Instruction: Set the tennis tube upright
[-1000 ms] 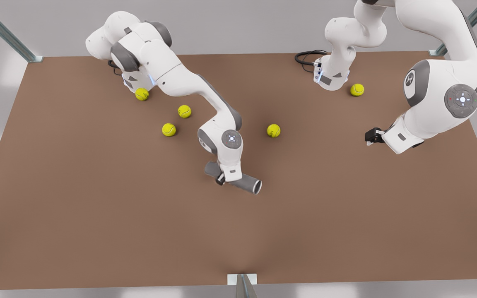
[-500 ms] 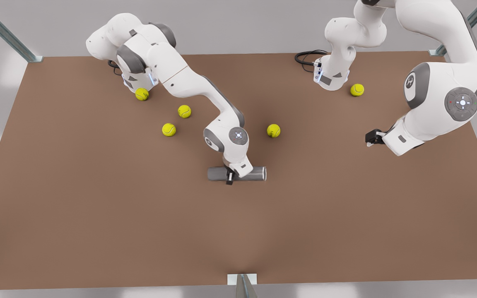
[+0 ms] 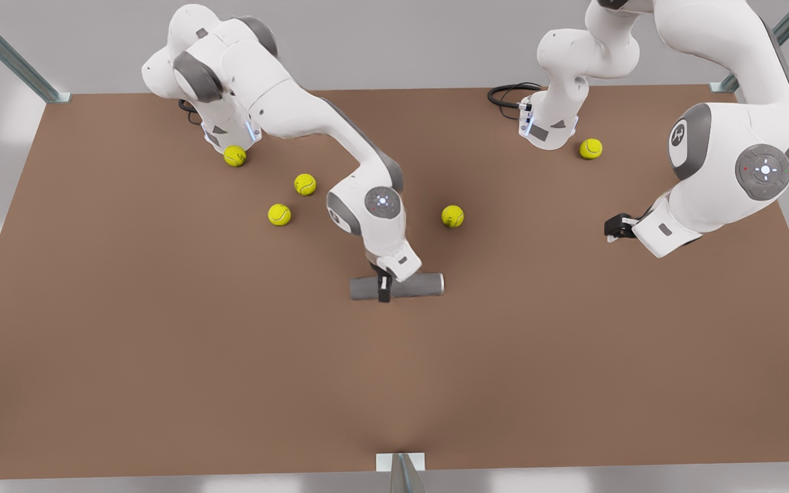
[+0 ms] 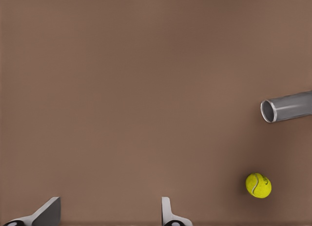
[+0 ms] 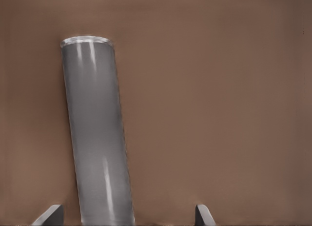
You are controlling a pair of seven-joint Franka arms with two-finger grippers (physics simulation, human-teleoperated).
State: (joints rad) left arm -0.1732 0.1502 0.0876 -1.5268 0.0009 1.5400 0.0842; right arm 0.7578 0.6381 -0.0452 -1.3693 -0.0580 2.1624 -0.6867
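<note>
Front view: unlabelled tennis tube [image 3: 416, 285] lying under right gripper [image 3: 384, 287].

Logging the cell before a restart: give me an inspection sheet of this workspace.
Surface: brown table, nothing seen wrong.
Job's things: tennis tube lying flat, not upright.
Clutter: five tennis balls, loose and scattered.
Grippers: right gripper open, straddling the tube; left gripper open, waiting aside.
Cables: black cable beside an arm base.
Surroundings: metal frame posts at the corners.
</note>
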